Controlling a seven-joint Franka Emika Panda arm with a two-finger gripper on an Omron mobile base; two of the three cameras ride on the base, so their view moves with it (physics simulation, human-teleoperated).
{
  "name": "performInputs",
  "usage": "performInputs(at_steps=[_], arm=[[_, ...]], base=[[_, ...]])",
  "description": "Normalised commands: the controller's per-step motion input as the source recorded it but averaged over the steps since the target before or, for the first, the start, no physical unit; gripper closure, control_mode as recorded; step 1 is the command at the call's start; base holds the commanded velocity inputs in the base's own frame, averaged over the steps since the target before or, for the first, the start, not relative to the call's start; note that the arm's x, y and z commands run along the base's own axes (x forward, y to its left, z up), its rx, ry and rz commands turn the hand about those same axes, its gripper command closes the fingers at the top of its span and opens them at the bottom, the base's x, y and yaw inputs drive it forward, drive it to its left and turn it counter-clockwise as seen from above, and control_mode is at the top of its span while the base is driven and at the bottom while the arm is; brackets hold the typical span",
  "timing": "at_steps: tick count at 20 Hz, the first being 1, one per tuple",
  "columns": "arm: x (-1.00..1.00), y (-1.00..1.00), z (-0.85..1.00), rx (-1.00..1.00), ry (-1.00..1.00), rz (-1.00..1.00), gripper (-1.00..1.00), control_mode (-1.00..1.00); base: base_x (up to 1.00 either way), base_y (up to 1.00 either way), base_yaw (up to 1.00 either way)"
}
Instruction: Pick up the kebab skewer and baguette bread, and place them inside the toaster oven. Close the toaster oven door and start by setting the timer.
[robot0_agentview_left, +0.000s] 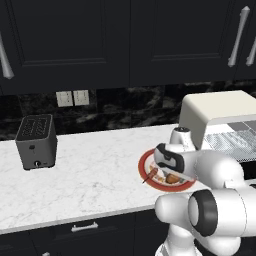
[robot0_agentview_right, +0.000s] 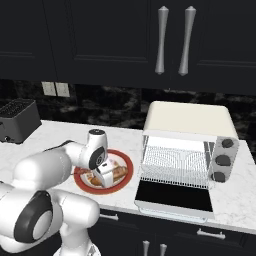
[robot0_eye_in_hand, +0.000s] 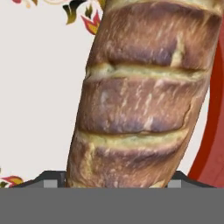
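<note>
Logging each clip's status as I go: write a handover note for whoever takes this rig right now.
End effector: down over the plate, fingers either side of the baguette; the frames don't settle whether it is closed on the loaf.
Baguette: lying on the plate, not lifted.
Skewer: on the same plate, beside the baguette.
Toaster oven: right of the plate, door folded down open, rack bare.
Done: oven open, arm at the baguette.
Left: grip and load the baguette, load the skewer, close the door, set the timer.
</note>
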Motion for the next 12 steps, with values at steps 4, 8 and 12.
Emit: performInputs(at_steps=[4,8,12], arm=[[-0.27,0.0,0.0,0.0,0.0,-0.01,1.0,-1.0],[-0.28,-0.13,0.31,0.02,0.0,0.0,1.0,-1.0],[-0.36,-0.4,0.91,0.02,0.0,0.08,1.0,-1.0]], base=[[0.0,0.0,0.0],[0.0,0.0,0.0],[0.0,0.0,0.0]])
